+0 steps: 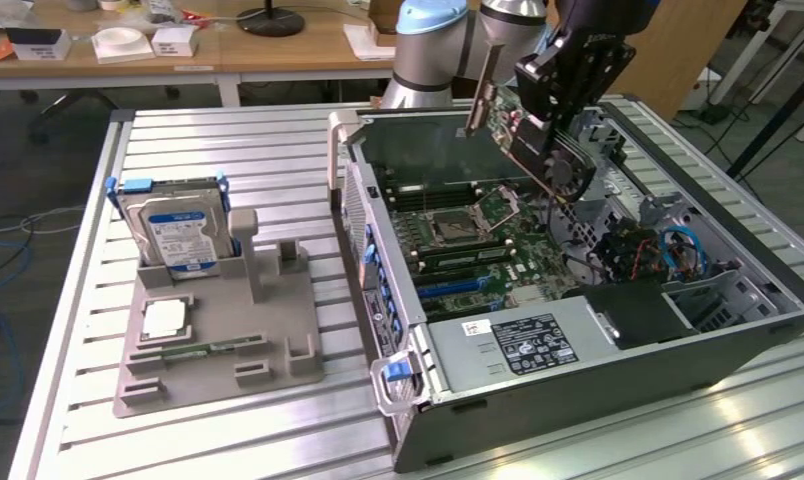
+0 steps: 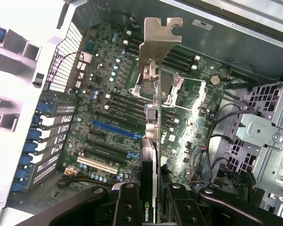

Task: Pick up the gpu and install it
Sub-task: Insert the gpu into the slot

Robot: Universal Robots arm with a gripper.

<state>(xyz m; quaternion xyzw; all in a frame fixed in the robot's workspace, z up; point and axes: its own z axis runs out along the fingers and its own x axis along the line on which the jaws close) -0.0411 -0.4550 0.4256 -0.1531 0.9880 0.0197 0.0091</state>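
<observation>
Hanging gpu (image 1: pixel 520 138): held on edge in the air above the open computer case, over the motherboard and seated in no slot.
Weight: probably light for its size, so the load is small, though a clamp at one end could let it swing.
Stiffness: the board looks rigid, not bendy; I judge it would crack or shed parts before it flexed much.
Fragility: likely high, since small soldered parts and the fan cooler would not stand squeezing or knocks.
Bracket (image 2: pixel 159 40): a silver metal end plate pointing away from the wrist camera; thin, probably slippery and a poor place to clamp.
Best hold: across the flat faces near the upper edge, clear of the fan and of the edge that goes into the slot.
Gripper (image 2: pixel 152 200): closed on the gpu, with the black fingers (image 2: pixel 127 207) flanking the card's near end on both faces.
Motherboard (image 2: pixel 108 84): lies directly below the card, with a blue slot (image 2: pixel 114 129) and black slots alongside it.
Case (image 1: pixel 616 385): lying open on its side on the metal table (image 1: pixel 215 130).
Tray (image 1: pixel 222 375): grey, well apart from the case on the exterior view's left, with a hard drive (image 1: pixel 175 235) standing in it.
</observation>
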